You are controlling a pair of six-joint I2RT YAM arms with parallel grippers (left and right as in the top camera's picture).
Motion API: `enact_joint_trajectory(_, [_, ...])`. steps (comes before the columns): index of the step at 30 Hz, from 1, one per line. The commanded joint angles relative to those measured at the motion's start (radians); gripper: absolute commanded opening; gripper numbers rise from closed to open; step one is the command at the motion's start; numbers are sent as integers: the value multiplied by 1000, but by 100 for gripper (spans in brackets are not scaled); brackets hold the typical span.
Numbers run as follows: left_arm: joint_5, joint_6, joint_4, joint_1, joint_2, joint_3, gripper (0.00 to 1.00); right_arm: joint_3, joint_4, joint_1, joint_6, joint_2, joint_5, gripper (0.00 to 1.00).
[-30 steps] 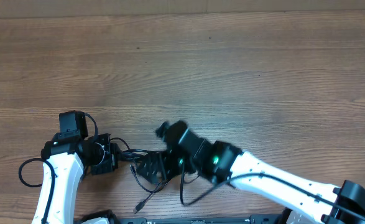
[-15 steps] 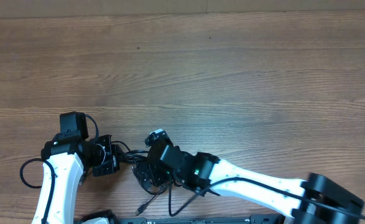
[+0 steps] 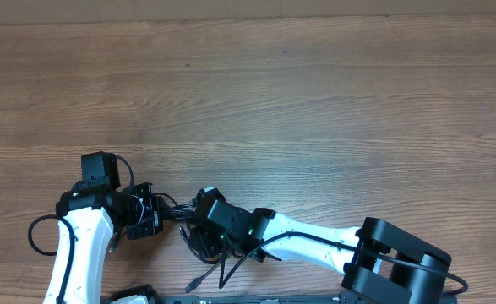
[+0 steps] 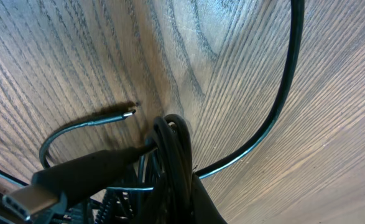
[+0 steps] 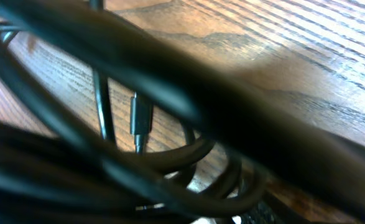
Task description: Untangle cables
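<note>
Left gripper [image 3: 155,216] is clamped on the cables [image 3: 178,211]. The bundle is bunched right at its tips, one strand arcs away over the table [image 3: 315,101], and a loose plug [image 4: 127,113] lies just beside the bundle. Right gripper [image 3: 199,241] sits on the tangle, close beside the left. Its camera shows mostly blurred cords, so I can't tell whether it's gripping anything. One cable tail trails out below it.
</note>
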Motion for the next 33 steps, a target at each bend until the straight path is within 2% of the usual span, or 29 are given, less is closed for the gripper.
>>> enact_joint_trajectory(1, [19, -8, -3, 2, -5, 11, 4, -5, -4, 5, 34, 2, -7, 62])
enact_joint_trajectory(4, [8, -8, -3, 2, -5, 11, 4, -5, -28, -4, 73, 2, 11, 87])
enact_joint_trajectory(6, [-18, -8, -4, 2, -5, 11, 4, 3, -58, -23, 95, -5, 6, 98])
enact_joint_trajectory(7, [-31, -8, -4, 2, -5, 11, 4, 13, -93, -37, 107, -13, 3, 100])
enact_joint_trajectory(9, [-41, -8, -4, 2, -5, 11, 4, 56, -220, -84, 102, -63, -7, 100])
enact_joint_trajectory(12, [-41, -14, -3, 2, -5, 11, 4, 95, -313, -118, 70, -151, -8, 100])
enact_joint_trajectory(15, [-41, -14, -3, 2, -5, 11, 4, 107, -317, -113, 22, -264, -16, 100])
enact_joint_trajectory(19, [-41, -17, -2, 2, -5, 11, 4, 107, -313, -29, -46, -365, 2, 100])
enact_joint_trajectory(27, [-41, -16, 0, 2, -5, 11, 4, 58, -268, 142, -56, -283, 200, 98])
enact_joint_trajectory(33, [-41, -12, 0, 2, -5, 11, 4, 58, -176, 135, -70, -166, 276, 99])
